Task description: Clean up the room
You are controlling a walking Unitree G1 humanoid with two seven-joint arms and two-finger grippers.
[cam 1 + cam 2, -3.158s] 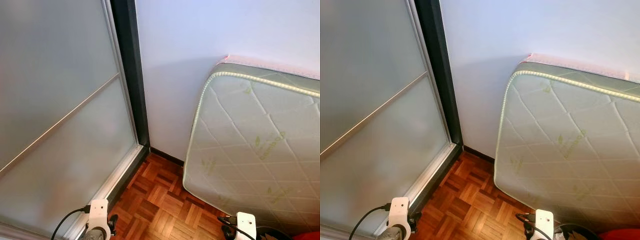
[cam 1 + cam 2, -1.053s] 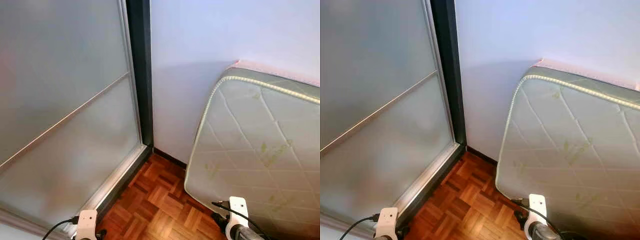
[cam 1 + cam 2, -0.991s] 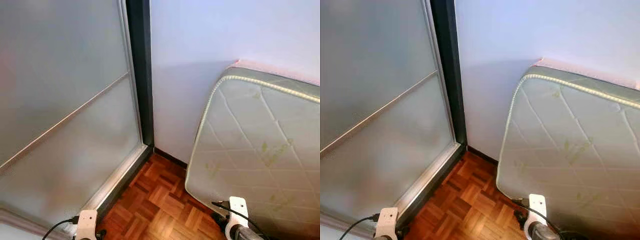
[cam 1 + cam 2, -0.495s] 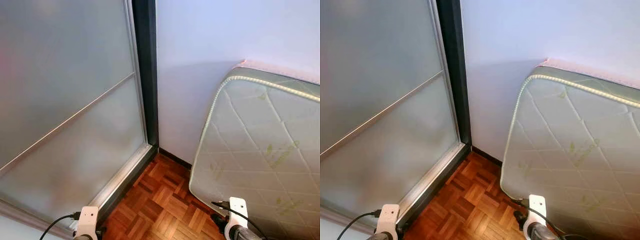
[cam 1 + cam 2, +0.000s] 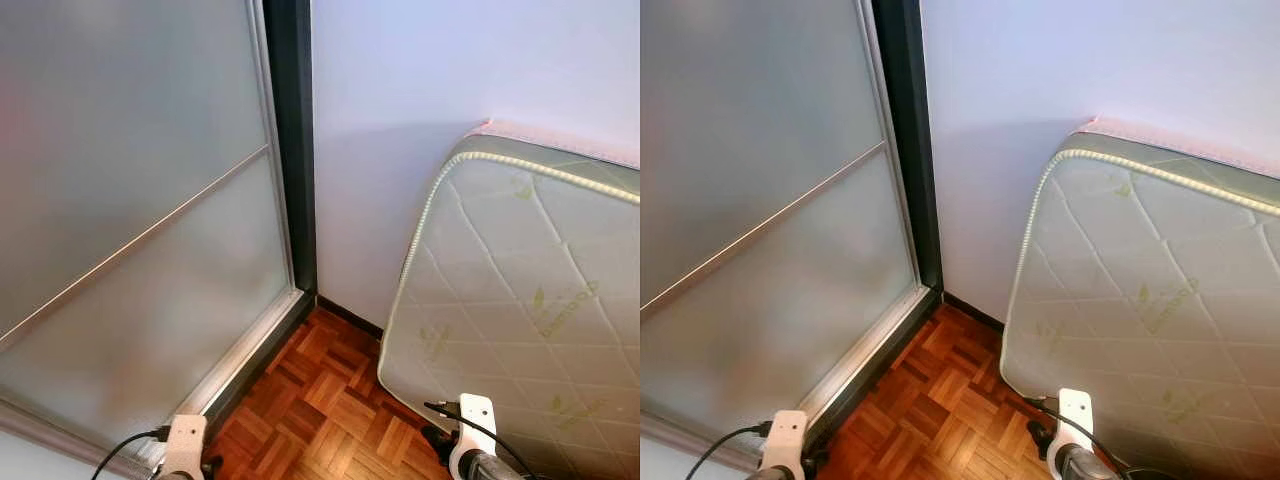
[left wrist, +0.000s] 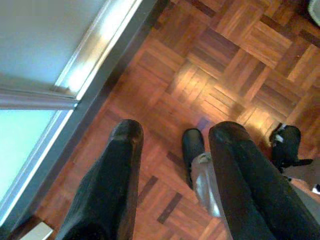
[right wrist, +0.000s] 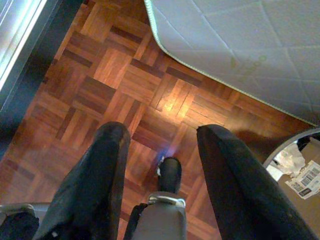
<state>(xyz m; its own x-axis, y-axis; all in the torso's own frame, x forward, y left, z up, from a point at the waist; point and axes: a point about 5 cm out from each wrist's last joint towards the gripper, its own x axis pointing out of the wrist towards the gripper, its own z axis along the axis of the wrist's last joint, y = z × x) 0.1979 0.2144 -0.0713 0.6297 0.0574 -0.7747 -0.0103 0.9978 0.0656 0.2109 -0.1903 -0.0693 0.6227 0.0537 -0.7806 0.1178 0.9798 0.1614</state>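
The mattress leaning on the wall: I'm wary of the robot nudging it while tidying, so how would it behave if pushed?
The mattress stands on edge against the wall, so it would likely slide or topple. Its thick quilted body probably flexes rather than staying rigid. It looks bulky for either open gripper.

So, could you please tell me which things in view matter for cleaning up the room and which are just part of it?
Likely part of the job:
- bin holding crumpled paper and a labelled package
- left gripper and right gripper, jaws open, holding nothing

Just there:
- mattress leaning on the wall
- frosted sliding door
- parquet floor
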